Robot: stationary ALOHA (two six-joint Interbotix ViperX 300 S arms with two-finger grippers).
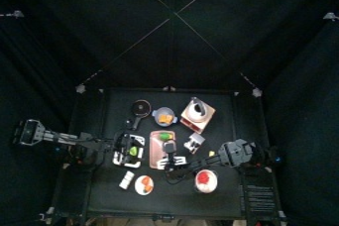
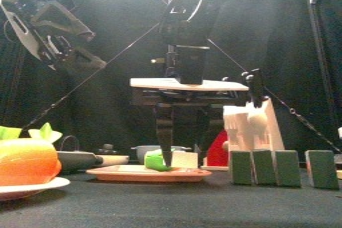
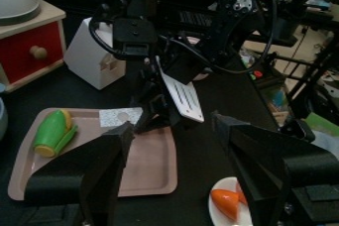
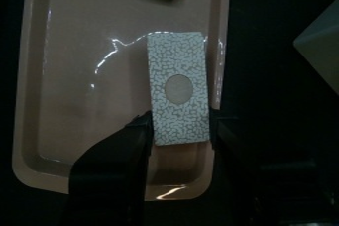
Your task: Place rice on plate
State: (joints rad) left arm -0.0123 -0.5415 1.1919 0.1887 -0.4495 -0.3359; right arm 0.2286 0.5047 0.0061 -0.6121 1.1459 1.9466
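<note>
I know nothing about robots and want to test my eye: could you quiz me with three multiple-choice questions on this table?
1. Where does the white speckled rectangular block lie?
A. on the pink flat tray
B. on a red cabinet
C. on the floor

2. What colours is the toy vegetable on that tray?
A. blue and white
B. green and yellow
C. all black

3. How is the left pincer?
A. clamped on a cup
B. shut, empty
C. open, empty

Answers: 1 A, the right wrist view shows tray around it; 2 B, green husk, yellow core; 3 C, its jaws stand apart with nothing between.
</note>
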